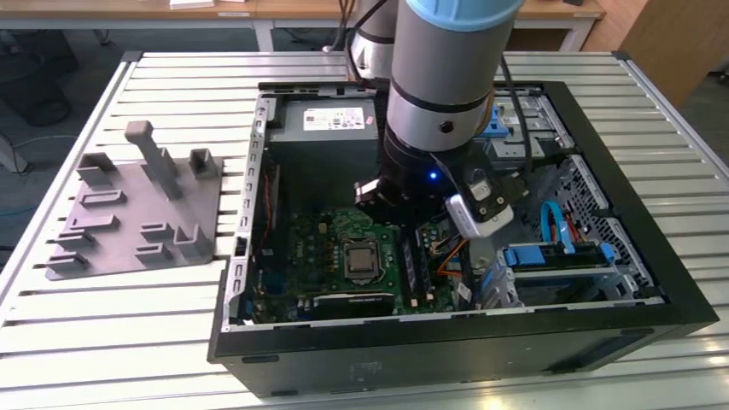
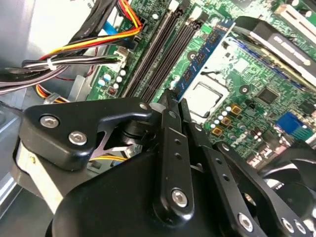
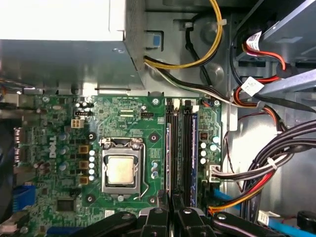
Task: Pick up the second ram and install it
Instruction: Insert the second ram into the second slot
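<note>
Gripper (image 2: 175, 101): I see it pinched on second ram (image 2: 206, 52) (top edge).
Seat: upright, beside CPU socket (image 2: 205, 98).
Room: cables (image 2: 74, 62) near slots (image 2: 158, 49).

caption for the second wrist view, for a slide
End effector closed on the second ram, standing on edge beside the CPU socket on the green motherboard.
</note>
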`<action>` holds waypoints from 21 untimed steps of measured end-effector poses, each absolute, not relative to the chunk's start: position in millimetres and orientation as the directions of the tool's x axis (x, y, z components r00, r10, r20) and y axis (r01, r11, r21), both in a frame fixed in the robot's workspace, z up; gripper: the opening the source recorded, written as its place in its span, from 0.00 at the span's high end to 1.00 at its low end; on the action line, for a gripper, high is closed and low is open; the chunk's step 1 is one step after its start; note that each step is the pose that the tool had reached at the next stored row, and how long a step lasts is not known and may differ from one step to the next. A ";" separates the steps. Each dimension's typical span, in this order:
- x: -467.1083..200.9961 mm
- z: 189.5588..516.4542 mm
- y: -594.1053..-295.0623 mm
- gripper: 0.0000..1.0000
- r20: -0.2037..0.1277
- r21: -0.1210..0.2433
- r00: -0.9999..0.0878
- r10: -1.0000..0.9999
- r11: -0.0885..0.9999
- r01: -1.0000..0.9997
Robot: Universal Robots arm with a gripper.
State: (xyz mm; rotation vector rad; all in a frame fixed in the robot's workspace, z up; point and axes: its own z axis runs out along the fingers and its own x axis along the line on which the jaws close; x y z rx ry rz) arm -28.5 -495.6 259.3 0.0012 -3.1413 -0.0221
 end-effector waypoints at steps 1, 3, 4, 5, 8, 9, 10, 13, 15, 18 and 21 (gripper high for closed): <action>-28.5 257.6 -494.8 0.86 0.000 0.014 -1.000 -0.001 1.000 -0.001; -28.4 253.9 -492.2 0.86 0.000 0.014 -1.000 -0.001 1.000 -0.001; -28.2 252.0 -491.1 0.86 0.000 0.014 -1.000 -0.002 1.000 -0.002; -28.1 250.1 -490.4 0.86 0.000 0.014 -1.000 -0.007 1.000 -0.007; -28.2 244.8 -488.5 0.86 0.000 0.014 -1.000 -0.017 1.000 -0.017; -28.0 243.0 -488.0 0.86 0.000 0.014 -1.000 -0.017 1.000 -0.017; -28.0 241.2 -487.6 0.86 0.000 0.014 -1.000 -0.016 1.000 -0.016; -28.1 235.6 -485.5 0.86 0.000 0.014 -1.000 -0.008 1.000 -0.008; -28.0 232.3 -484.1 0.86 0.000 0.014 -1.000 -0.004 1.000 -0.004; -28.0 228.2 -483.2 0.86 0.000 0.014 -1.000 0.001 1.000 0.001; -28.0 222.8 -482.2 0.86 0.000 0.014 -1.000 0.009 1.000 0.009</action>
